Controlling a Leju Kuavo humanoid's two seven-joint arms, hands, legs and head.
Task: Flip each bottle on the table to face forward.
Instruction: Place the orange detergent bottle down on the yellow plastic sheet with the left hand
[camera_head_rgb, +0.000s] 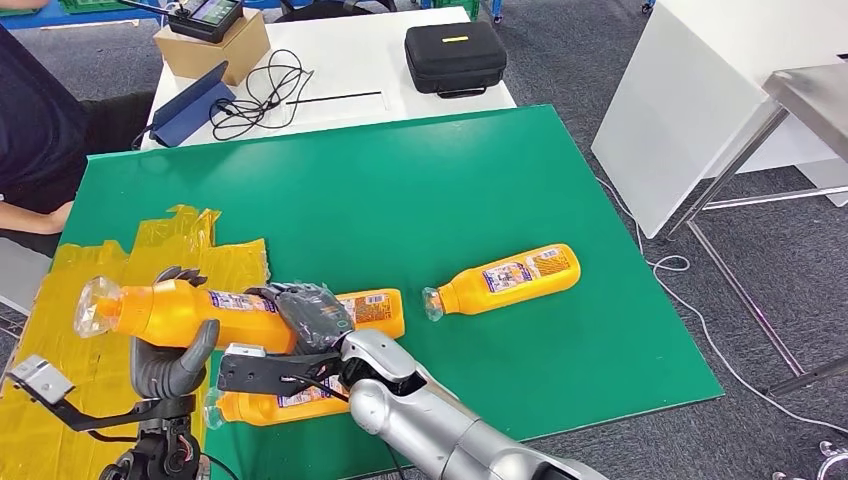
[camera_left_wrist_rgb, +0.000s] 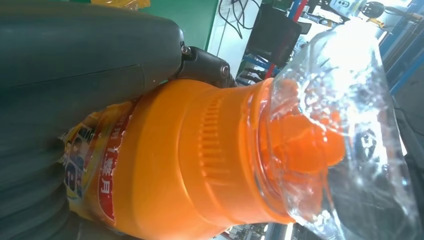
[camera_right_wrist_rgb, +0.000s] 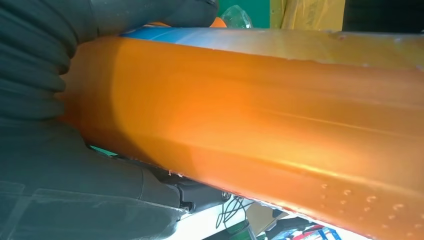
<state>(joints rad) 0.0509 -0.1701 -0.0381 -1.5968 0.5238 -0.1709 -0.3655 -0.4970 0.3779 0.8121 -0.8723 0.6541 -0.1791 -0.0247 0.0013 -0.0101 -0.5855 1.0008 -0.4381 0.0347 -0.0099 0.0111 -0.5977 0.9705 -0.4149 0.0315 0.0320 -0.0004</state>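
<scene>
Both hands are on one orange plastic bottle with a clear cap (camera_head_rgb: 190, 308), raised above the green surface (camera_head_rgb: 400, 200): the left hand (camera_head_rgb: 170, 360) curls around its neck end, the right hand (camera_head_rgb: 310, 315) wraps its labelled body. A second orange bottle (camera_head_rgb: 505, 278) lies label-up well apart, probably done; two more lie by the right arm, likely still waiting.

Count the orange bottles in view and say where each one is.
4. One bottle is held above the table in both robot hands. Two lie on the green mat by the right arm. One lies alone to the right. Others may be hidden under the arms.
</scene>
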